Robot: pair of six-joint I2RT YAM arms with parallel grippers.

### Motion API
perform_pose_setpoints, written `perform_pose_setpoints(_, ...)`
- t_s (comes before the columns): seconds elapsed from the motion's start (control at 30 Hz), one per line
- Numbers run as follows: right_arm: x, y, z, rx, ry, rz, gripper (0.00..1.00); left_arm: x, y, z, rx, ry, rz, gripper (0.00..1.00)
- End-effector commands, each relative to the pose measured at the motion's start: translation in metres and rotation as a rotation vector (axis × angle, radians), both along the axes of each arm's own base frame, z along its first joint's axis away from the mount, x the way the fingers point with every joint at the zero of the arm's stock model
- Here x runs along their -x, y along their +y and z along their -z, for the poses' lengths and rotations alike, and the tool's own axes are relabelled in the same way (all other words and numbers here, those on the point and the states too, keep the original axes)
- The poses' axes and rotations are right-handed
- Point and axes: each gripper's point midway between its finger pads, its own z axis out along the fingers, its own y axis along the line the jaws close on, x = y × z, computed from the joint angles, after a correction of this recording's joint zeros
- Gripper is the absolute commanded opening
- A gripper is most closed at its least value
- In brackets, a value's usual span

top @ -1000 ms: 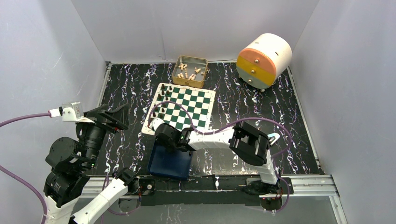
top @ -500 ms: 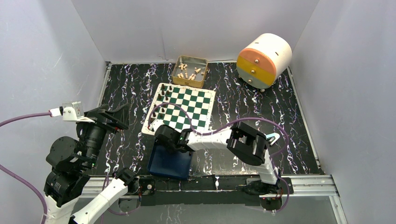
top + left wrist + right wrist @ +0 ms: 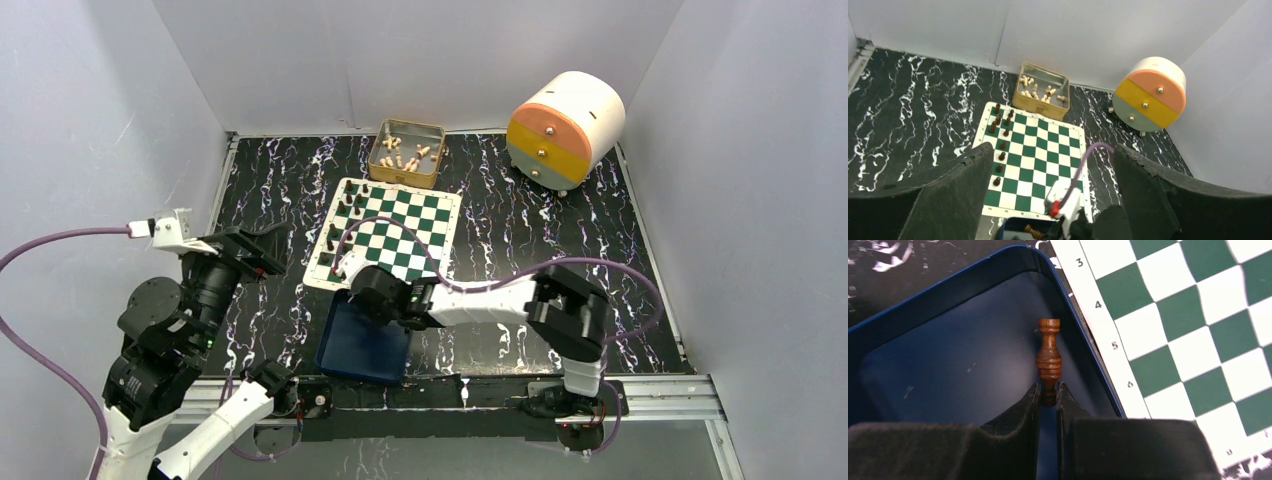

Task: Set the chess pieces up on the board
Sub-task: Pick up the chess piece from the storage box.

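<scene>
Right gripper [image 3: 1048, 395] has narrowed its jaws — they pinch one dark-brown chess piece [image 3: 1048, 357] by its end within the blue tray [image 3: 938, 370]; left gripper [image 3: 1050, 150] hangs wide open.

Turned brown wood with a soft varnished sheen on the chess piece [image 3: 1049, 357]. Smooth dark-blue tray [image 3: 948, 295], semi-gloss, faintly scuffed inside. Flat, matt printed finish on the board [image 3: 1168, 335]. Grainy matt black padding on the right fingers [image 3: 998, 440]. Smooth, marble-patterned black counter [image 3: 520, 210]. Shiny gold metal tin [image 3: 1040, 104].
</scene>
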Motion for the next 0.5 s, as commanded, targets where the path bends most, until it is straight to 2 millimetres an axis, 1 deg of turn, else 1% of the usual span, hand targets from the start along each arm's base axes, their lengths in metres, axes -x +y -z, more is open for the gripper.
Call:
perform_pose_setpoints(0.0, -0.006, 0.009, -0.084, -0.26, -0.093, 0.014, 0.1, -0.008, -0.014, 0.021, 0.02, 0.083, 0.028, 0.85)
perform_pose_setpoints(0.07, -0.007, -0.001, -0.095, -0.304, -0.123, 0.028, 0.1, -0.01, -0.02, 0.03, 0.033, 0.114, 0.044, 0.83)
perform_pose_setpoints(0.23, -0.005, -0.02, -0.138, -0.478, -0.204, 0.034, 0.1, -0.015, -0.039, 0.048, 0.069, 0.192, 0.097, 0.78)
perform_pose_setpoints(0.33, -0.002, -0.029, -0.16, -0.567, -0.248, 0.011, 0.1, -0.018, -0.056, 0.058, 0.089, 0.251, 0.153, 0.76)
perform_pose_setpoints(0.4, 0.001, -0.035, -0.171, -0.616, -0.27, -0.004, 0.1, -0.019, -0.069, 0.065, 0.1, 0.3, 0.197, 0.75)
perform_pose_setpoints(0.47, 0.003, -0.04, -0.183, -0.665, -0.297, -0.01, 0.1, -0.02, -0.083, 0.07, 0.117, 0.347, 0.249, 0.7)
